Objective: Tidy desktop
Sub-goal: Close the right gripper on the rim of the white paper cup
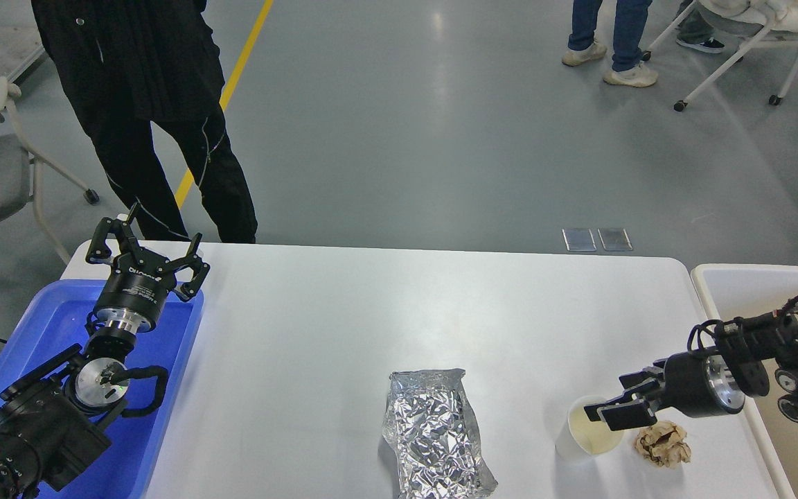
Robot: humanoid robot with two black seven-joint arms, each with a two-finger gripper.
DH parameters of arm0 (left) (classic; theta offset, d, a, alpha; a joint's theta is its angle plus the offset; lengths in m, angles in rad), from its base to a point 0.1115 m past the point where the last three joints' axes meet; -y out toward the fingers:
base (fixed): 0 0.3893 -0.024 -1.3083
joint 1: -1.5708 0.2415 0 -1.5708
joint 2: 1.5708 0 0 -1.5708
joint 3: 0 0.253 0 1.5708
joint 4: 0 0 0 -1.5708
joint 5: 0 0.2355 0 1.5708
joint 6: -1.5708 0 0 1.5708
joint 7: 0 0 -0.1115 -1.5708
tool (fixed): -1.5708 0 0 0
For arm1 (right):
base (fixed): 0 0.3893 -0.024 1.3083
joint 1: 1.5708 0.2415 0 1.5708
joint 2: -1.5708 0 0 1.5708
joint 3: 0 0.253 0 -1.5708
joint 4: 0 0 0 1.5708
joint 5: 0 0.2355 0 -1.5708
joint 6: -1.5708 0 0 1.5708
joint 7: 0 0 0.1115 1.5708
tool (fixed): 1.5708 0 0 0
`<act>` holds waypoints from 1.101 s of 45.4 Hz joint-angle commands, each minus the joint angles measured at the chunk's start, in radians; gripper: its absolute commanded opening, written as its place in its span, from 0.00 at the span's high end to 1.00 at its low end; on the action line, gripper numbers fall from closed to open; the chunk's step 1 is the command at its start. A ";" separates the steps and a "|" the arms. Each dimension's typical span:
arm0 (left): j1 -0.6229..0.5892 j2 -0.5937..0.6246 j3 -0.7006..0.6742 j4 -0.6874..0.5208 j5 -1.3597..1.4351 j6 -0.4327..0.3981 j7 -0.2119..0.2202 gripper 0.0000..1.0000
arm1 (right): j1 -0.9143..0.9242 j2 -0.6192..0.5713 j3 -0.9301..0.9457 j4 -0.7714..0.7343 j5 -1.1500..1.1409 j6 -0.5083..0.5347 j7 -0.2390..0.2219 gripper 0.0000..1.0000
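Note:
The white desktop (385, 319) holds a crumpled silver foil bag (433, 433) at the front middle, a white paper cup (589, 430) at the front right, and a brown paper ball (662, 443) right of the cup. My right gripper (617, 405) is open and hangs at the cup's far rim, with one finger over the cup's mouth and the paper ball just to its right. My left gripper (146, 249) is open and empty above the far corner of the blue tray (39, 326).
A beige-white bin (759, 291) stands off the desktop's right edge, under my right arm. A person in black (149, 104) stands behind the far left corner. Chairs and other people's legs are farther back on the floor.

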 commanded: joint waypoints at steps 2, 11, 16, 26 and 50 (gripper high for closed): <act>0.000 0.000 0.000 0.000 0.000 0.000 0.000 0.00 | -0.042 0.004 -0.006 -0.030 -0.005 -0.017 0.005 0.01; 0.000 0.000 0.000 0.000 0.000 0.000 0.000 0.00 | -0.053 0.017 -0.003 -0.053 -0.004 -0.041 0.005 0.08; 0.000 0.000 0.000 0.000 0.000 0.000 0.000 0.00 | -0.062 0.023 -0.015 -0.082 -0.005 -0.047 0.005 0.28; 0.000 0.000 0.000 0.001 0.000 0.000 0.000 0.00 | -0.076 0.023 -0.017 -0.091 -0.007 -0.070 0.006 0.47; 0.000 0.000 0.000 0.000 0.000 0.000 0.000 0.00 | -0.079 0.035 -0.018 -0.091 -0.007 -0.070 0.042 0.69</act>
